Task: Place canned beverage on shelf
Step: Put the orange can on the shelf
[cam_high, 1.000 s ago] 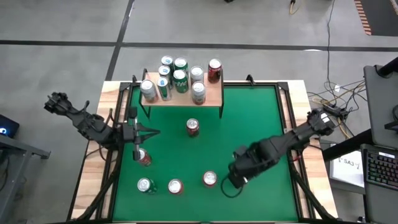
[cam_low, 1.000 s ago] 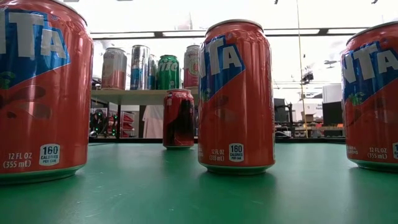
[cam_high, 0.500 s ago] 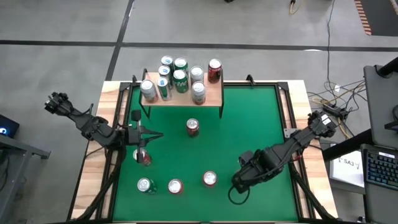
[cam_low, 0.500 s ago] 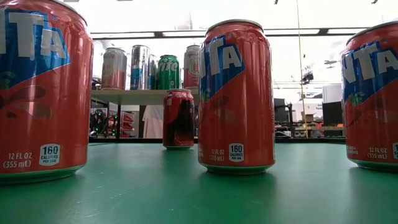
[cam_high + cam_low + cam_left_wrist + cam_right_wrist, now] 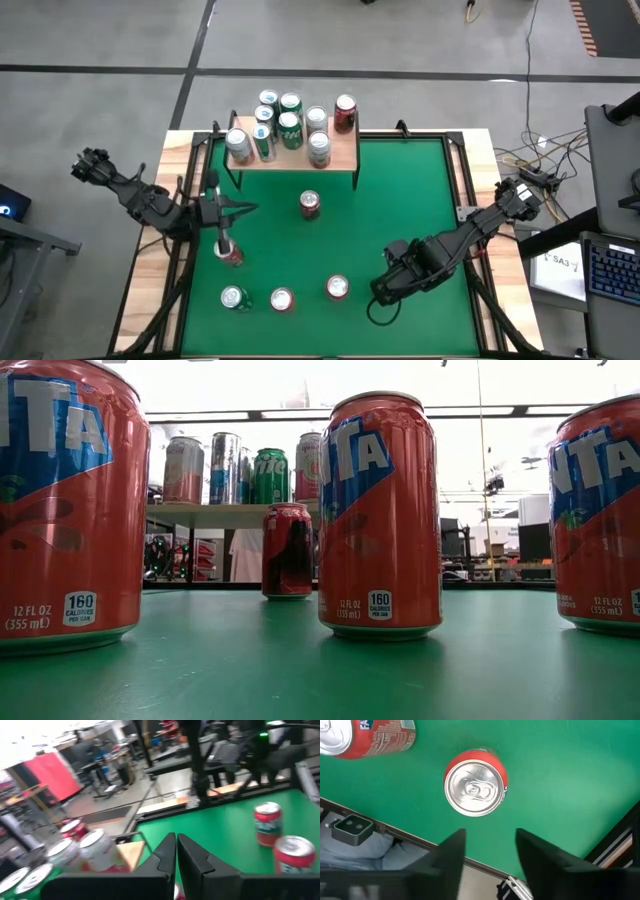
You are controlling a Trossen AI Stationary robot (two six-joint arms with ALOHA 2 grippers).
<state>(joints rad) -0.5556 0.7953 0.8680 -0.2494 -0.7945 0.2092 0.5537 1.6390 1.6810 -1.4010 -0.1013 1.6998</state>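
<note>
The light-wood shelf (image 5: 340, 152) stands at the table's far side with several cans on it; it also shows in the low view (image 5: 215, 513). A red can (image 5: 310, 205) stands mid-table, another can (image 5: 231, 254) at the left, and three cans (image 5: 282, 299) stand in a near row. My left gripper (image 5: 252, 209) is shut and empty (image 5: 176, 839), above the table just beyond the left can. My right gripper (image 5: 380, 292) is open (image 5: 490, 837), beside the near row's right can (image 5: 337, 288), whose top shows ahead of the fingers (image 5: 475, 787).
The green table top (image 5: 400, 200) is framed by black rails and wooden edges. The low view is filled by three orange cans (image 5: 380, 515) close to the camera, with a dark red can (image 5: 288, 550) behind. Open green surface lies at the right and far right.
My right gripper has moved toward the table's near edge and now sits beside the near row's right can, its fingers now opening. The cans have stayed where they were.
</note>
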